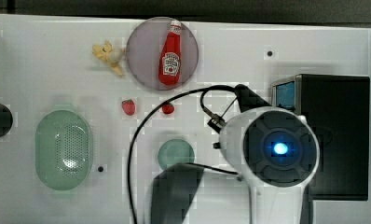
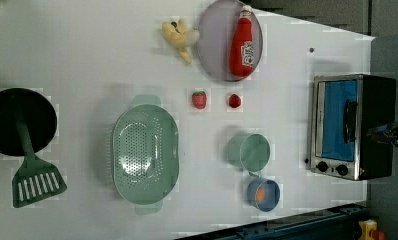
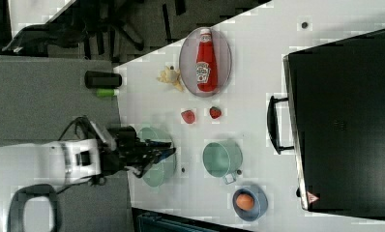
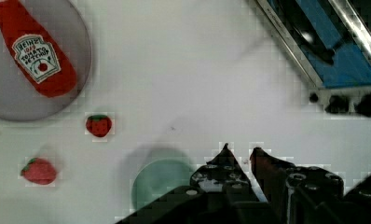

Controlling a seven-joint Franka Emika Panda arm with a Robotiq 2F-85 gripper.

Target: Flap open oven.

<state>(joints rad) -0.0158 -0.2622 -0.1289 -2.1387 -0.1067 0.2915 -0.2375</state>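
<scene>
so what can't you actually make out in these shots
- Oven inside: in the left view the blue-tinted door hides it.
- Oven front: in the top view the arm covers most of it.
- Knob markings: too small in the left view, blurred in the wrist view.
- End effector: its body is cut off by the wrist view's edge.

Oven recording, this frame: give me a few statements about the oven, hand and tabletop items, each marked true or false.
1. The oven door is shut. True.
2. The hand grips the door handle. False: it hangs above the white table, apart from the oven.
3. The ketchup bottle lies on the round plate. True.
4. Two strawberries sit inside the green colander. False: they lie on the table beside it.
5. The small blue bowl holds an orange egg-like object. True.
</scene>
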